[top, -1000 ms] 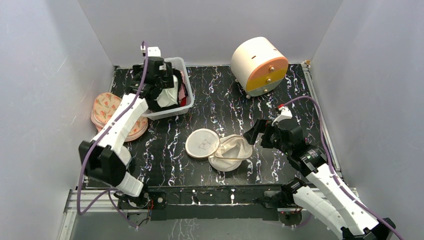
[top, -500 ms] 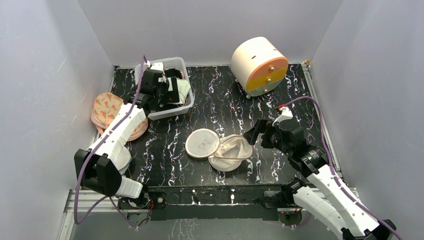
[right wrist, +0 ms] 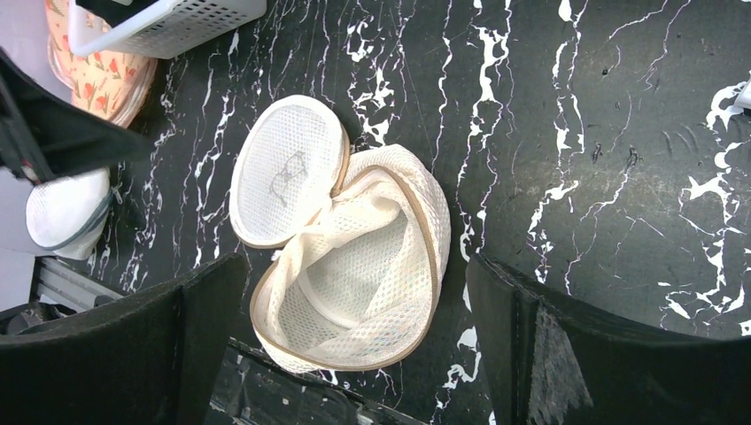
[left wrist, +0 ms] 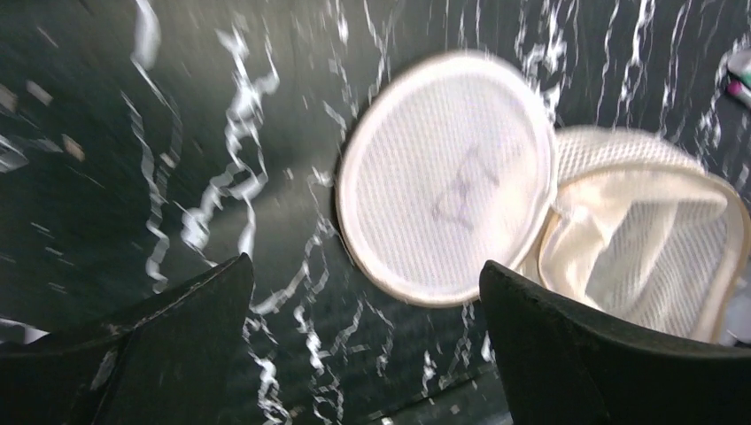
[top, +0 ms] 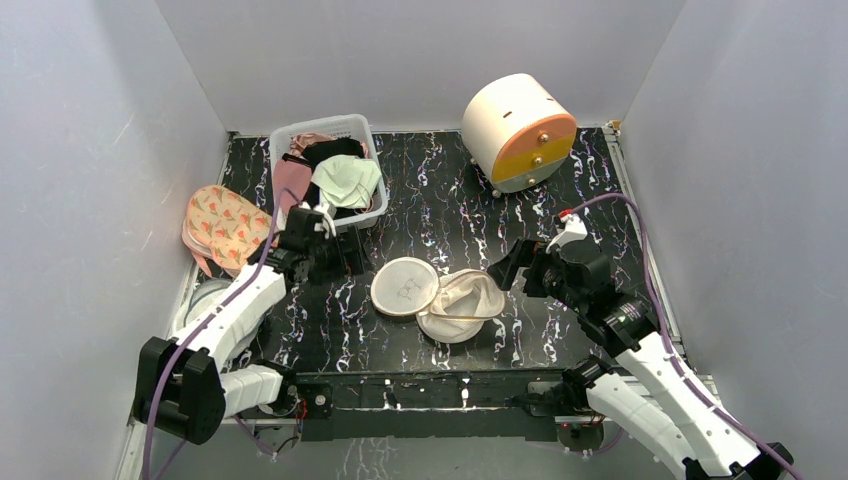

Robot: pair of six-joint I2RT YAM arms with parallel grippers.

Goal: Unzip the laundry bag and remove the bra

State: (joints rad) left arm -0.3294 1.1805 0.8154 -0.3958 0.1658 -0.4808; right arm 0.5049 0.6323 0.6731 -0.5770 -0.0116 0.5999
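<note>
Near the middle of the bench (top: 440, 190): shows the laundry bag (top: 455, 305), already unzipped. Judged to call for a move by the left arm only: lower it to the left edge of the round lid (top: 404, 287), keeping the right arm where it is. Appears as a cream mesh bowl, gaping and seemingly empty, with the lid folded flat to its left. Shows left jaws spread with nothing between, near the lid; right jaws likewise released, beside the bag's right edge. Places a pale green garment (top: 347, 183), possibly the bra, atop the basket (top: 330, 123) at far left.
</note>
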